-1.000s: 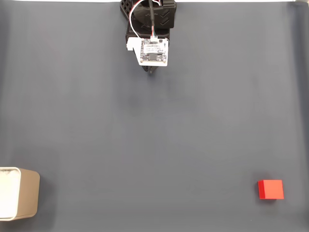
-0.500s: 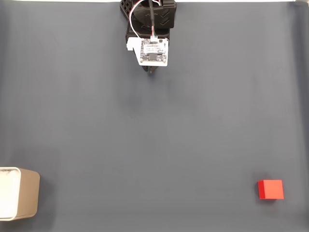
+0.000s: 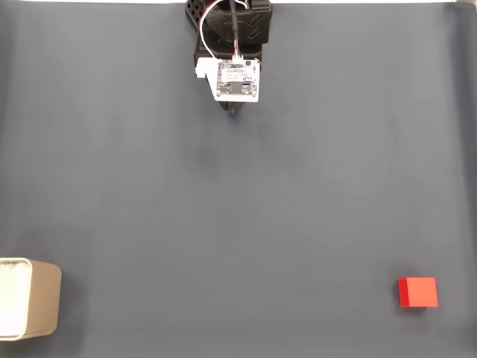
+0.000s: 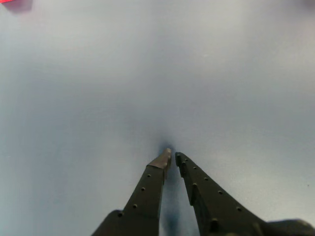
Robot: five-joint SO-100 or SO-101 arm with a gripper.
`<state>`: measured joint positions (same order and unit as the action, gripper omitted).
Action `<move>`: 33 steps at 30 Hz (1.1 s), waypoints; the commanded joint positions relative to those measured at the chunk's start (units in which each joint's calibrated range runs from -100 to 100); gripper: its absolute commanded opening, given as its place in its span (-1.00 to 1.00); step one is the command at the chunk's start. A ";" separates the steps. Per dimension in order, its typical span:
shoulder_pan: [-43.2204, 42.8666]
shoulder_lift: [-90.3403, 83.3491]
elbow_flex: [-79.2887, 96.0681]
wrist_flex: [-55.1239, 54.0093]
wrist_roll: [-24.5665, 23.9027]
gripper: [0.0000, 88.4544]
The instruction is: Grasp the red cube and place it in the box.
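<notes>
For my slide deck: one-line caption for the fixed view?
Start pose: arm at top centre, red cube lower right, box lower left on grey mat.

- Gripper [image 4: 172,155]: enters from the bottom edge, two dark perforated fingers [image 4: 147,189] converging, tips almost touching, nothing between them.
- Mat [image 4: 236,73]: plain grey-blue, a dark shadow under the tips.
- Cube [image 4: 14,3]: red sliver at the view's top-left corner, blurred, well apart from the gripper.
</notes>
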<state>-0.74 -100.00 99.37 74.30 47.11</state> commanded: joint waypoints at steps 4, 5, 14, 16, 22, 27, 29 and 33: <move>0.39 0.17 0.45 1.19 0.39 -1.00; 0.39 0.17 0.45 1.19 0.39 -1.00; 0.39 0.17 0.45 1.19 0.44 -1.00; 0.39 0.17 0.45 1.19 0.44 -1.00; 0.24 0.17 0.45 1.27 0.63 -1.00; 0.17 0.17 0.45 1.19 1.27 -1.00; 0.17 0.17 0.45 0.61 1.07 -1.00; 0.17 0.17 0.45 -1.19 0.39 -1.00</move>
<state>-0.74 -100.00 99.37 74.38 47.94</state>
